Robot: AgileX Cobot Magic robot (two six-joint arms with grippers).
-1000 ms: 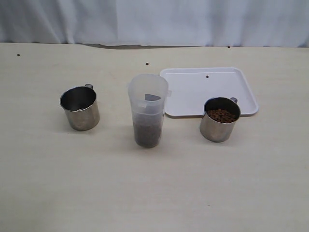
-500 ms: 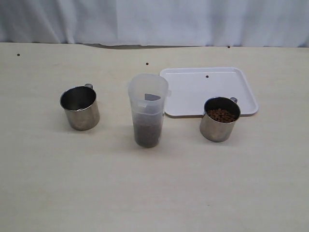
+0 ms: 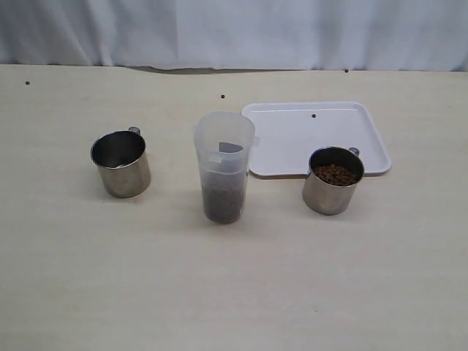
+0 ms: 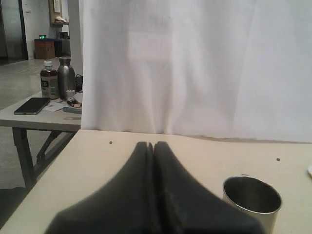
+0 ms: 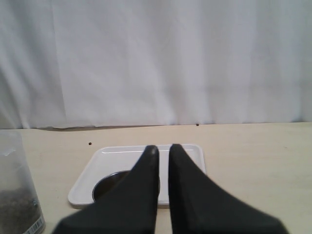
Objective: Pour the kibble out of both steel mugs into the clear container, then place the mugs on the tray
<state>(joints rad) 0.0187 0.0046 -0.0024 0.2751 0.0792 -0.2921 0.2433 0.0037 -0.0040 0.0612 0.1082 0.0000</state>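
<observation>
We found the job about half done. In the exterior view the left mug [image 3: 121,163] stood upright left of centre, its inside bare and dark, so we took it to be emptied. The clear container [image 3: 224,146] stood at centre, well apart from it, with kibble [image 3: 224,201] filling its lower part. The right mug [image 3: 333,180] sat right of centre, just in front of the near edge of the tray [image 3: 292,142], with pellets well below its rim. Whether it touched the tray we could not tell. The tray, in the upper right, carried only one stray pellet [image 3: 313,115].

Neither arm reached into that view. The left gripper [image 4: 150,145] had its fingers pressed flat together on nothing, with the left mug ahead of it. The right gripper [image 5: 164,148] was likewise drawn together and empty, with only a sliver between the fingers, and pointed toward the right mug and tray.

We judged the step in hand to be the second pour. The next move called for the right gripper to spread, close on the right mug — by its wall or small handle — lift it level, and tip it over the container's rim. The container was tall and narrow, so we thought a knock at the lip could topple it. After that, both mugs had yet to go on the tray.
</observation>
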